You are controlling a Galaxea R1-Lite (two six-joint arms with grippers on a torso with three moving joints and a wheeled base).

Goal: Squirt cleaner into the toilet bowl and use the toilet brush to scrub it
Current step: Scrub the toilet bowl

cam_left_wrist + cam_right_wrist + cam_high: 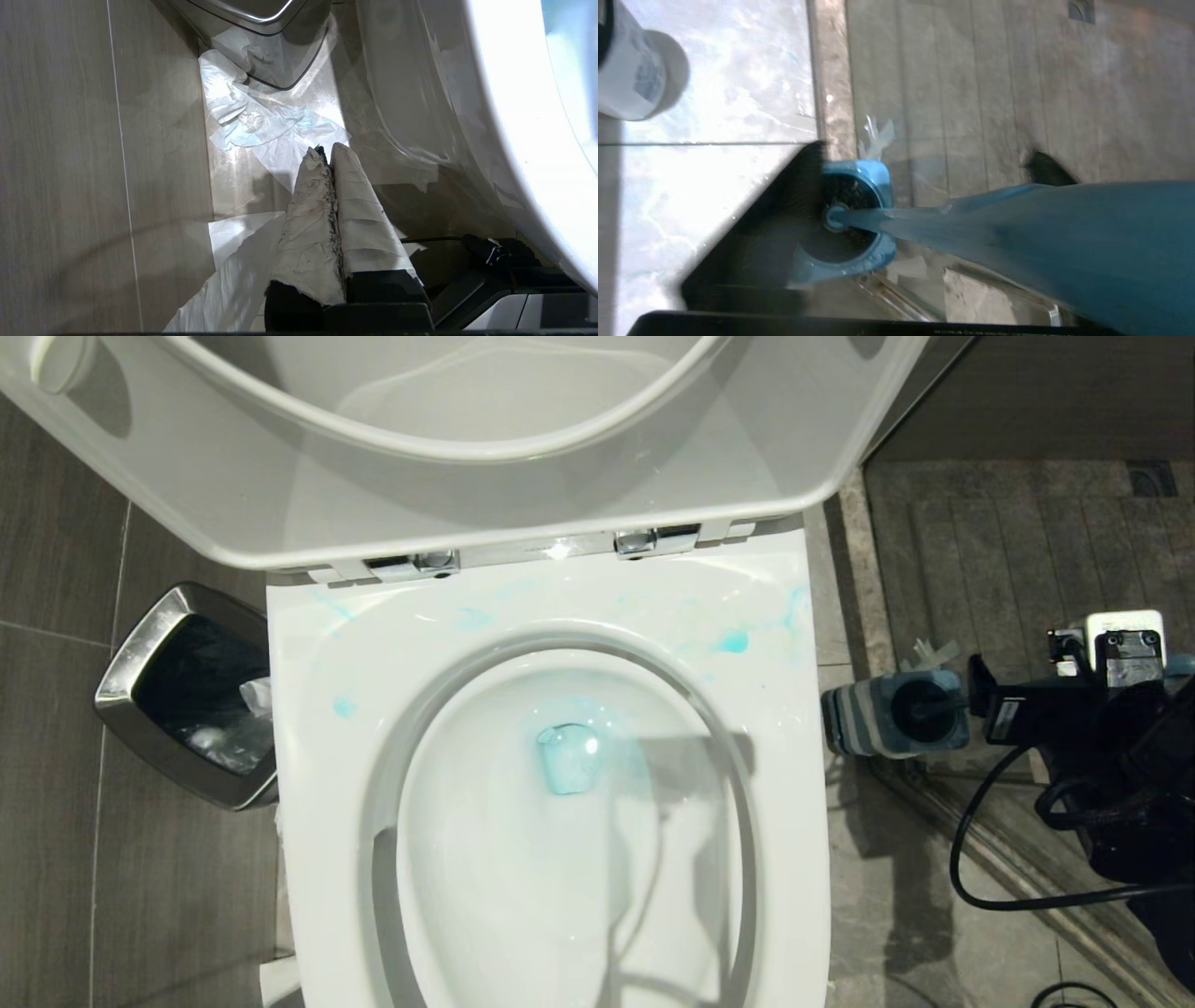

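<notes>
Beside the toilet bowl (308, 728), on the floor by its right flank: toilet brush (920, 711), standing in its holder. Right pincer (980, 705): spread about the handle, not clamped. Left pincer (329, 161): clenched, empty, low by the bowl's left side.

Risk: an off-centre squeeze may tip the holder.

Head view alone shows cleaner (733, 640) smeared on the rim; right wrist view alone shows the bristles in the holder.

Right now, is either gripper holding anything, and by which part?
Left gripper: nothing, jaws shut. Right gripper is at the toilet brush handle, brush in its holder; not gripping it yet.
</notes>
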